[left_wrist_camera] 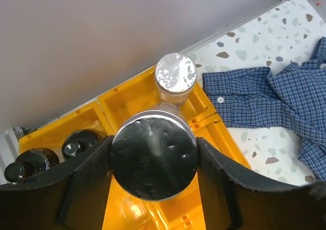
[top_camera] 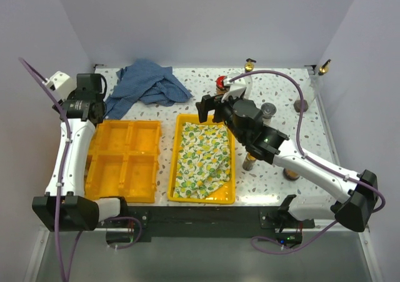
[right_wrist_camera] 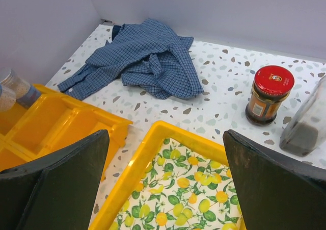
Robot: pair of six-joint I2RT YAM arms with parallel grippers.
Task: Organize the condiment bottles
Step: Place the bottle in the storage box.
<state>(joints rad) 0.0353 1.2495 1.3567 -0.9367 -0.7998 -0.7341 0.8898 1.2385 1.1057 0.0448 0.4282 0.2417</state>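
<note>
From above, the left gripper [top_camera: 85,102] hangs over the far left corner of the divided yellow tray [top_camera: 125,160]. The right gripper [top_camera: 209,110] reaches over the far end of the tray holding the lemon-print cloth [top_camera: 201,160], near a red-lidded jar [top_camera: 222,82] on the table [top_camera: 203,79]. In the left wrist view, its fingers [left_wrist_camera: 86,184] clamp either side of a silver-capped shaker [left_wrist_camera: 153,163] above the tray. A second shaker [left_wrist_camera: 175,73] stands in a compartment beyond, with two dark bottles [left_wrist_camera: 76,143] in the compartment to its left. In the right wrist view, the jaws are spread wide and hold nothing. The red-lidded jar stands upright on the table past the cloth tray, and a blue checked shirt [right_wrist_camera: 142,61] lies farther left.
</note>
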